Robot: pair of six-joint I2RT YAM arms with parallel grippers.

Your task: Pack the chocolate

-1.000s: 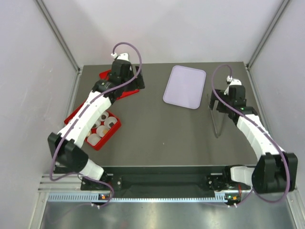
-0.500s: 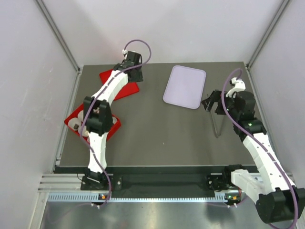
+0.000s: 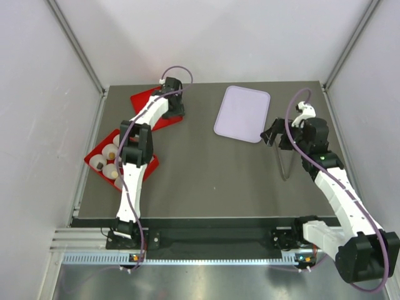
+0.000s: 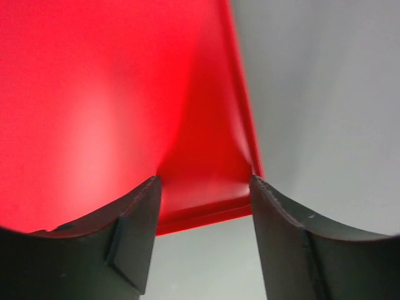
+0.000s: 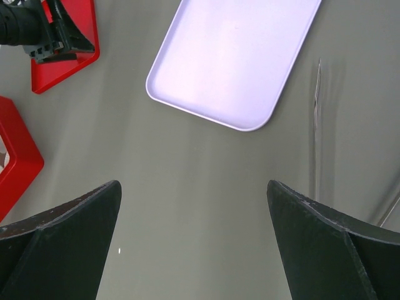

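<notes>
Overhead I have the dark table [image 3: 206, 181], with a pale lavender tray [image 3: 242, 113] lying flat at its far side. At the left edge sits the red box [image 3: 140, 177], and the flat red lid [image 3: 140, 101] lies just beyond it, apart from it. White paper cups [image 3: 97, 164] sit in the box, and the chocolate [image 3: 110, 156] is in there too. All I get of it is brownish specks in several cups, too small to give a shape, and the left arm crosses over part of the box. The left gripper [image 3: 175, 111] is down at the lid's right corner. Only its wrist camera shows the detail: the fingers [image 4: 134, 237] stand apart on either side of that corner, and I cannot tell whether they press it. The right gripper [image 3: 275, 134] hangs near the tray. Its jaws are spread wide over bare table in its own view, which also takes in the tray, the lid and a corner of the box.
</notes>
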